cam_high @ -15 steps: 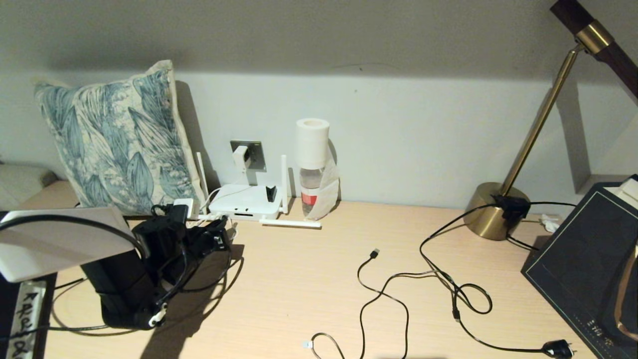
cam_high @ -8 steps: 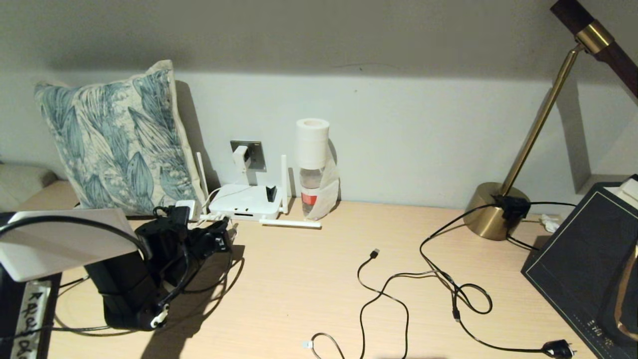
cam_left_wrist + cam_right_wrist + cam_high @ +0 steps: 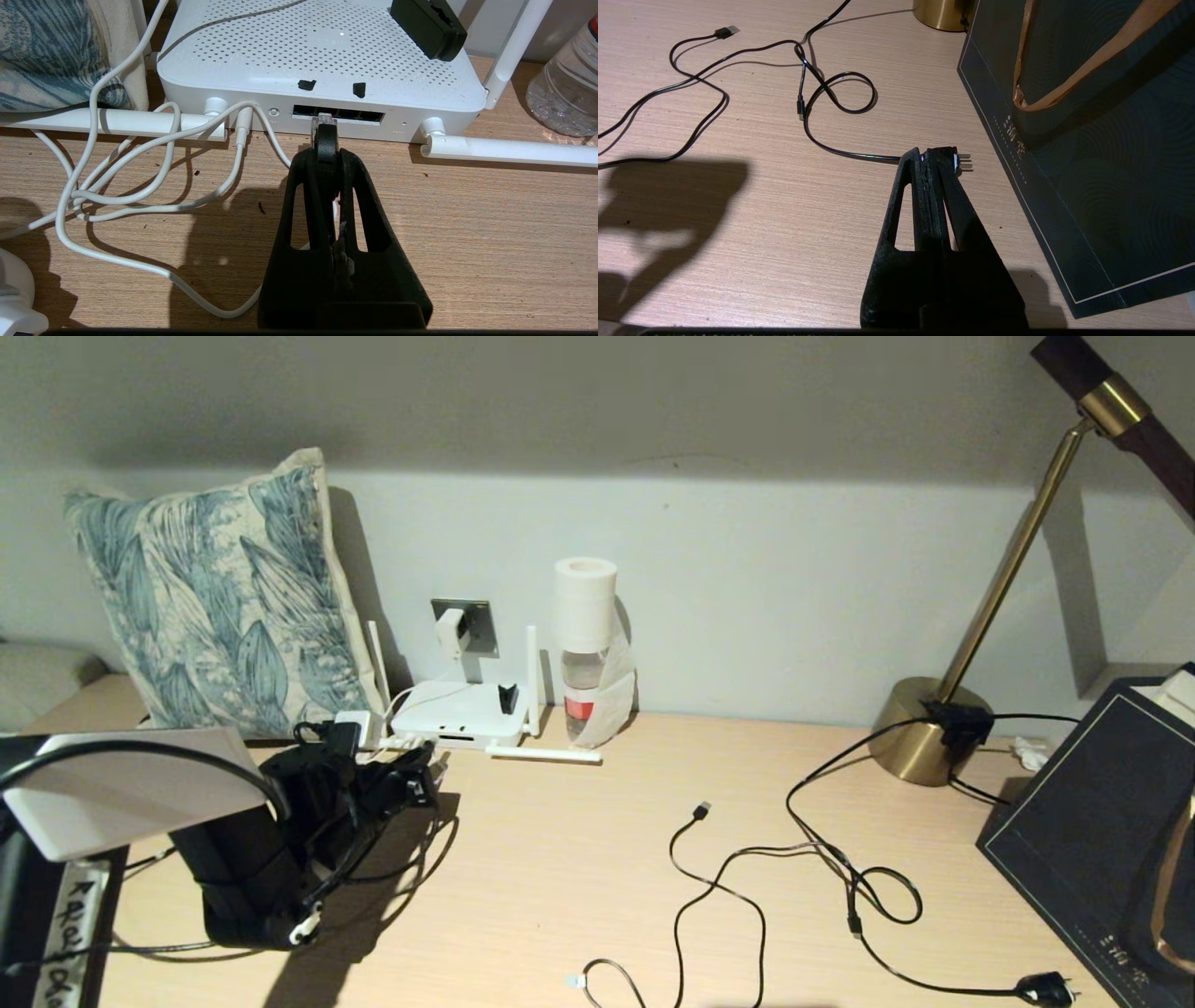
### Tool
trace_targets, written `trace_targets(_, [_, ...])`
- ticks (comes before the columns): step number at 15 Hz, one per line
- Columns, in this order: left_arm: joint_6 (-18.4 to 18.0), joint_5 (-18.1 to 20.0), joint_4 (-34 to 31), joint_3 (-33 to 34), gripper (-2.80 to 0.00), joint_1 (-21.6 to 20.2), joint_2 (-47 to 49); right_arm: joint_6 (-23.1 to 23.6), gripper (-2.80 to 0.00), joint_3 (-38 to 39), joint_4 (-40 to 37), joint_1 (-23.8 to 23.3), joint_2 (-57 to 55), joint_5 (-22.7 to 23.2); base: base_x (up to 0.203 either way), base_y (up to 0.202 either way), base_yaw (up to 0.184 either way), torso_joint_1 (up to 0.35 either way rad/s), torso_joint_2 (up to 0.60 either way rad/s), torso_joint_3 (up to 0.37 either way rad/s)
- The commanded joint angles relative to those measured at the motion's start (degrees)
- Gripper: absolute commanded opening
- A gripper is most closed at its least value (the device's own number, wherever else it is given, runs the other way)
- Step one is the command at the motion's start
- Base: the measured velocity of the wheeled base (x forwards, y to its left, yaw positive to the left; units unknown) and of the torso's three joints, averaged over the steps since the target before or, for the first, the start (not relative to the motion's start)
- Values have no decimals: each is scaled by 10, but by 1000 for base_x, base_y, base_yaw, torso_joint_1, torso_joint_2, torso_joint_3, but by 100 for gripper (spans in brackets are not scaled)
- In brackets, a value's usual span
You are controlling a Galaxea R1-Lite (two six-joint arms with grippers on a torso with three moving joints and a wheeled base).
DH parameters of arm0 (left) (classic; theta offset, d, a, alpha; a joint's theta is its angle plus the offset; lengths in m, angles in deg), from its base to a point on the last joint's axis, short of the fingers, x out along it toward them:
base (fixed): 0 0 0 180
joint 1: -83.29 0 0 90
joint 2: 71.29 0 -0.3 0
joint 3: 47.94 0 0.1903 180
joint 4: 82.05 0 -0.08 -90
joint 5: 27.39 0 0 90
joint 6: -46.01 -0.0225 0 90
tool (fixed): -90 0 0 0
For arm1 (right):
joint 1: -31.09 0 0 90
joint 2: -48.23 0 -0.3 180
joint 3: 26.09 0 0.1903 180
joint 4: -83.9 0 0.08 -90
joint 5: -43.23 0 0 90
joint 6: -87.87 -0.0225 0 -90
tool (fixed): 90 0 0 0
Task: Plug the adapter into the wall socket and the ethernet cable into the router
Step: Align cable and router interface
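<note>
Nearest the robot, the right end effector [image 3: 934,156] hung clenched and empty over the pale wooden worktop [image 3: 579,877], its tips just above a black pronged plug [image 3: 964,162] lying beside a dark paper bag [image 3: 1087,154]. Thin black cables, one of them a USB cable [image 3: 702,812], looped across the worktop between the bag and the middle of the scene.

Farther in and to the left, the left end effector [image 3: 327,144] was clamped on the ethernet cable [image 3: 327,140], gripping it just behind the clear clip connector. In the left wrist view the connector's tip stood right at the row of dark ports on the near face of the router [image 3: 322,60]; whether it had entered a port cannot be told. A tangle of thin white cord [image 3: 140,186] lay on the worktop beside the end effector, with one strand plugged into the router's near face.

The router sat flat against the back wall, its stick antennas partly upright and partly lying on the worktop, with a small black piece on top. Behind it, the adapter [image 3: 452,631] sat in the wall socket [image 3: 476,621]. A leaf-patterned cushion [image 3: 215,597] leaned to the left of the router, a plastic bottle [image 3: 583,686] under a white roll stood to its right, and a brass lamp [image 3: 929,737] stood far right.
</note>
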Motion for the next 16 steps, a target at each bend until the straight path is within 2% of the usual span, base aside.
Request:
trace_targets(1, [0, 1, 5, -1, -280, -1, 4, 0, -280, 0, 0, 0, -1, 0, 0, 0, 0, 0, 0, 0])
trace_targets(16, [0, 8, 5, -11, -280, -6, 20, 1, -280, 0, 0, 0, -1, -1, 0, 0, 0, 0, 0, 0])
